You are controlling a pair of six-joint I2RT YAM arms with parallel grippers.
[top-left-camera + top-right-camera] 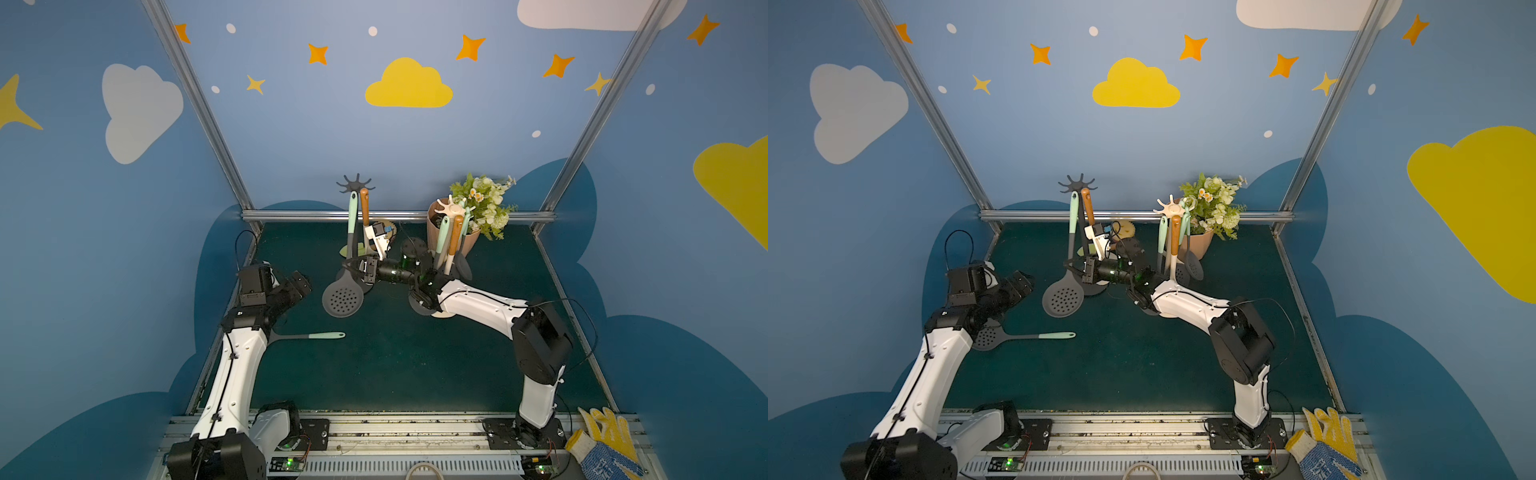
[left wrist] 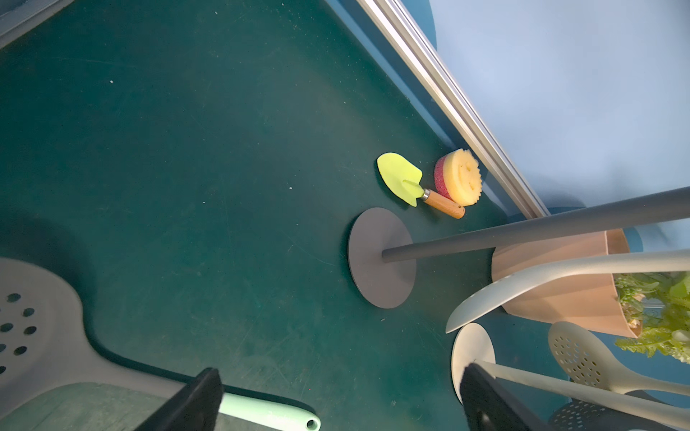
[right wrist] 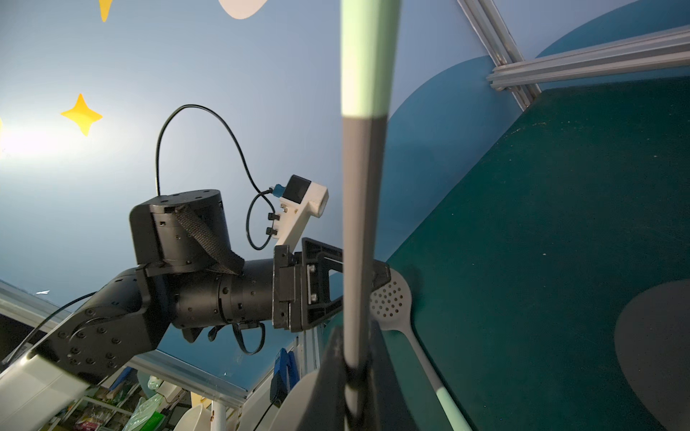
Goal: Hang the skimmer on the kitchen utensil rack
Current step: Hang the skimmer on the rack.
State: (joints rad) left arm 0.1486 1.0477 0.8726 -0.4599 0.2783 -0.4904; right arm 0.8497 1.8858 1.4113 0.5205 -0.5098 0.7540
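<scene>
Gloves [image 1: 602, 440] lay on the front rail, out of the work. Just beyond, a spare skimmer [image 1: 328, 335] lay flat on the green table [image 1: 395, 370] with its head partly under the left arm. The left gripper [image 1: 300, 284] hung above it, jaws spread wide with nothing between them — parked, by the look of it, clear of the other arm's path.

Farther in, the right gripper [image 1: 354, 266] was clamped on the grey shaft of the skimmer [image 1: 343, 300], low down near the perforated head. That grip likely left the mint handle free to reach the hooks. The skimmer stood nearly upright, head seemingly off the table, its handle tip at the crown of the dark rack [image 1: 355, 185] next to an orange-handled utensil [image 1: 365, 205]. Whether its end hole sat over a hook could not be told. I judged the hanging step under way, not finished, since the jaws gripped the shaft.

Behind stood a white rack [image 1: 451, 205] carrying utensils and a flower pot [image 1: 471, 245]. By the back rail lay a sponge [image 2: 461, 175] and a small trowel [image 2: 401, 179] — none in the way.
</scene>
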